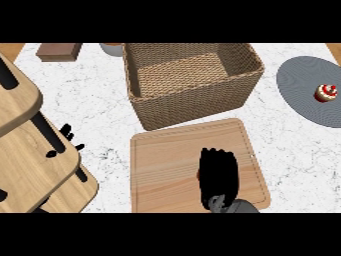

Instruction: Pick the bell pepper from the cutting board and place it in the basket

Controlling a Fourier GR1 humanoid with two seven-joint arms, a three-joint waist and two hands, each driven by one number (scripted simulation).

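We read no writing. Our wicker basket [191,82] holds nothing; our right hand [219,172] curls over the bell pepper [197,176] on the cutting board [165,165].

the table [92,100] is seen in white marble with fine grey veining. the basket [195,102] is woven in tan-brown wicker with a tight ribbed pattern. the cutting board [173,160] is shown in light wood with faint straight grain. the right hand [219,175] is rendered in black, and a sliver of orange-red is glimpsed at its left edge. the plate [313,100] is coloured dark grey with fine concentric lines, and the small cake [326,93] on it is marked in red and cream. a dark brown block [58,51] is seen at the far edge.
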